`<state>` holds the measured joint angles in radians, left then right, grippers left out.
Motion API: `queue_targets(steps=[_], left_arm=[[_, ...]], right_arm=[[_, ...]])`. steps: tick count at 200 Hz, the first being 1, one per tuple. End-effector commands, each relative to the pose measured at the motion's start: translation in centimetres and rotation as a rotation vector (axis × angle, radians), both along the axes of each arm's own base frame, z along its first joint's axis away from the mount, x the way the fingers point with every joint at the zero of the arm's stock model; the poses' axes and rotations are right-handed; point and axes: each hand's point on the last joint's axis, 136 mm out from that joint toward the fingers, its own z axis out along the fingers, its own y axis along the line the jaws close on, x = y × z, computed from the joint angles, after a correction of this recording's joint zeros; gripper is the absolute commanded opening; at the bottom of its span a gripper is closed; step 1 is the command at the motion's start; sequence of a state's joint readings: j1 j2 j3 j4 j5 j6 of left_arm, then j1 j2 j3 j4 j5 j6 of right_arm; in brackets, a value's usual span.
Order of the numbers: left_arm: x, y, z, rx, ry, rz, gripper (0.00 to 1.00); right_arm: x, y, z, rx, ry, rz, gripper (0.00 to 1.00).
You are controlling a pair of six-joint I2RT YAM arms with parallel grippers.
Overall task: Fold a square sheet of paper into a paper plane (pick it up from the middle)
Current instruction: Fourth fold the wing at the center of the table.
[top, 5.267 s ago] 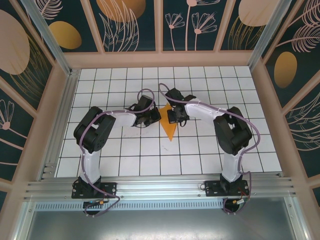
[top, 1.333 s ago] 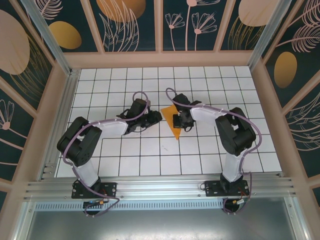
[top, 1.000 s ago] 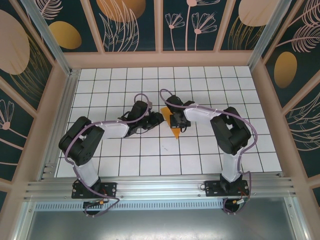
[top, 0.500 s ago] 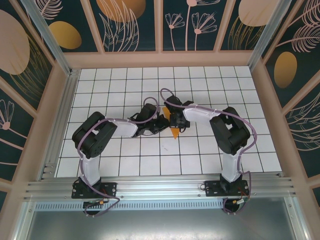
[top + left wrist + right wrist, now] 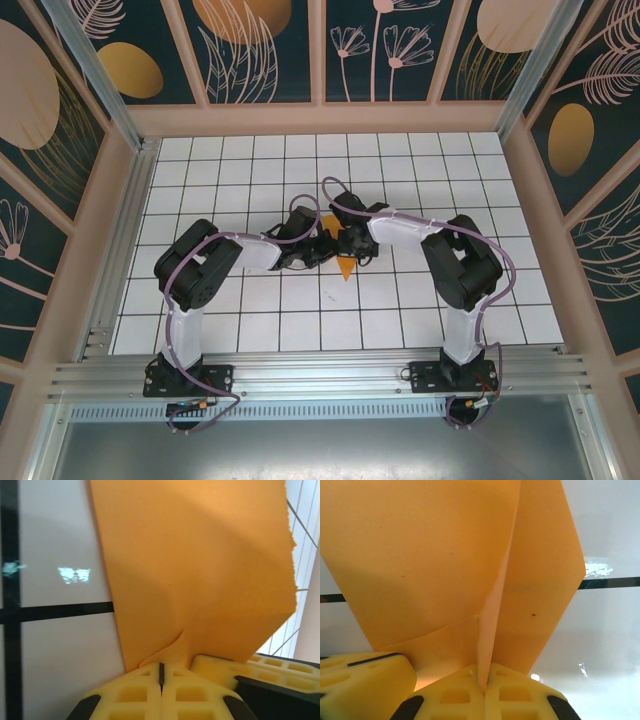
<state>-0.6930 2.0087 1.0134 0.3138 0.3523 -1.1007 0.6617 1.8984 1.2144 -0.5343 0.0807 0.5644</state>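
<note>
- The left gripper (image 5: 324,250) and the right gripper (image 5: 350,245) meet tip to tip near the middle of the white tiled table (image 5: 260,300). One arm reaches in from the left and the other from the right.
- The folded orange paper (image 5: 345,267) sits between the two grippers. In the top view one pointed corner pokes out toward the near side, just below them.
- In the left wrist view, the left gripper's yellow pads (image 5: 130,690) are pressed together, with only a thin dark seam between them. The paper's lower edge is pinched at that seam. The sheet spreads away from the pads as a broad panel with a soft bend, and its right edge is slightly ragged.
- Just right of those pads, a yellow pad of the right gripper (image 5: 260,666) lies against the paper's lower edge.
- In the right wrist view, the right gripper's pads (image 5: 515,695) are closed on a sharp crease where two orange panels meet. The wider panel is on the left and a narrower pointed flap is on the right.
- A yellow pad of the left gripper (image 5: 360,672) sits at the lower left, just beside that grip and under the paper.
- Whether the paper touches the tiles, I cannot tell.
</note>
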Motion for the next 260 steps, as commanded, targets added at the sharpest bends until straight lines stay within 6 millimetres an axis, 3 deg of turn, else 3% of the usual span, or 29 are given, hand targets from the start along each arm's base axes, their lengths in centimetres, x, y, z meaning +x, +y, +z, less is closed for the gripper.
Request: queue_targets(steps=[1, 39, 81, 88, 152, 212, 231, 260], left_arm=[[0.0, 0.7, -1.2, 0.077, 0.01, 0.006, 0.0], [-0.5, 1.5, -2.7, 0.124, 0.046, 0.017, 0.0], [-0.7, 1.8, -3.3, 0.135, 0.063, 0.022, 0.0], [-0.7, 1.9, -3.4, 0.136, 0.063, 0.021, 0.0], [-0.7, 2.2, -3.3, 0.102, 0.069, 0.021, 0.0], [-0.2, 2.8, -3.0, 0.073, 0.063, 0.034, 0.0], [-0.9, 3.5, -3.7, 0.072, 0.082, 0.03, 0.0], [-1.1, 3.5, -3.8, 0.055, 0.082, 0.028, 0.0]], right_arm=[[-0.3, -0.2, 0.8, 0.037, 0.0, -0.02, 0.06], [-0.2, 2.1, 3.1, 0.249, -0.028, 0.034, 0.24], [-1.3, 3.3, 4.5, 0.521, 0.006, 0.058, 0.26], [-0.7, 2.4, 4.5, 0.543, 0.003, 0.031, 0.27], [-1.0, 2.0, 3.2, 0.673, 0.043, 0.032, 0.3], [-0.7, 1.9, 4.1, 0.794, 0.043, 0.012, 0.37], [-0.3, 1.8, 4.6, 0.841, 0.035, 0.012, 0.4], [-0.2, 2.2, 5.1, 0.889, 0.038, 0.02, 0.49]])
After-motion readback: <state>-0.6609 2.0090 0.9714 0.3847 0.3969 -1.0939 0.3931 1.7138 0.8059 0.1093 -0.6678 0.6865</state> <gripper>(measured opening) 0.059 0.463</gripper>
